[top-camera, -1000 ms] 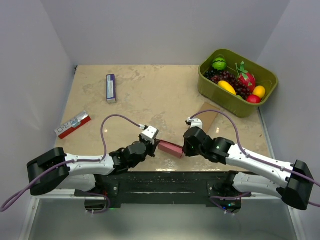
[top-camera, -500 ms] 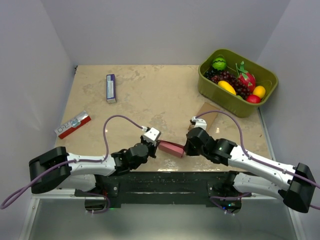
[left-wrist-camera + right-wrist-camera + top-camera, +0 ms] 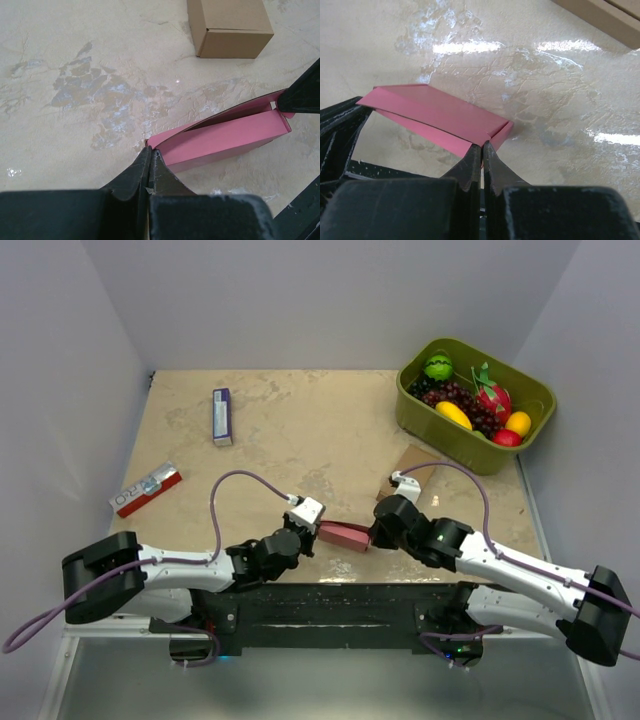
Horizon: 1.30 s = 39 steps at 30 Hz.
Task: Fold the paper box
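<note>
The paper box (image 3: 345, 535) is a long pink packet held up near the table's front edge between my two grippers. My left gripper (image 3: 318, 530) is shut on its left end. In the left wrist view the jaws (image 3: 151, 152) pinch the near corner of the paper box (image 3: 225, 137), whose top seam gapes open. My right gripper (image 3: 372, 536) is shut on the right end. Seen from the right wrist, the tips (image 3: 482, 147) clamp the edge of the paper box (image 3: 435, 117), which is held up off the table.
A brown cardboard box (image 3: 415, 465) (image 3: 229, 27) lies just behind the right gripper. A green bin (image 3: 440, 435) of toy fruit stands at the back right. A red-and-white packet (image 3: 146, 489) lies at the left and a blue-and-white one (image 3: 222, 416) at the back left.
The right gripper's jaws have shut on the box's right end. Both grippers and the box have shifted slightly to the right.
</note>
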Available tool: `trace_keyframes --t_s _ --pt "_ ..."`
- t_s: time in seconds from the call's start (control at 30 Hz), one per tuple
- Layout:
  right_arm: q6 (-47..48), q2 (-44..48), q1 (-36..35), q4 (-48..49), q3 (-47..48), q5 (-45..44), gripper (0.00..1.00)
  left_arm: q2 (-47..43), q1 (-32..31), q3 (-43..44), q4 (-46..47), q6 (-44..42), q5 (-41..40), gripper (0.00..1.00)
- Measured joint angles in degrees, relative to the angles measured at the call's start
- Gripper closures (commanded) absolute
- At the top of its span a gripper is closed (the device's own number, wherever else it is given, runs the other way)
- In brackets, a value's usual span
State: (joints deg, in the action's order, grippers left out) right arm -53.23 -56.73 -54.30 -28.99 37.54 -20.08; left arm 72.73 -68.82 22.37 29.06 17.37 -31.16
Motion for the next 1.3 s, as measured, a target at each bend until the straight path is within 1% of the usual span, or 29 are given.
trace_keyframes --t_s 0.23,0.8,1.07,1.3 --pt "-1.81 -0.81 -1.60 0.79 -0.26 -4.15 1.00 0.24 -0.33 0.22 -0.04 0.00 -0.57 1.00" --pt "-6.47 -3.43 -9.20 0.35 -0.39 -15.74 1.00 0.42 -0.37 0.55 -0.55 0.02 -0.70 1.00" --pt "-10.75 -4.44 -14.69 -0.07 -1.31 -22.12 1.00 0.39 -0.48 0.57 -0.87 0.07 -0.85 1.00" --pt "-15.32 -7.82 -19.87 -1.44 -1.11 -29.49 1.00 0.39 -0.61 1.05 -2.08 0.57 -1.25 1.00"
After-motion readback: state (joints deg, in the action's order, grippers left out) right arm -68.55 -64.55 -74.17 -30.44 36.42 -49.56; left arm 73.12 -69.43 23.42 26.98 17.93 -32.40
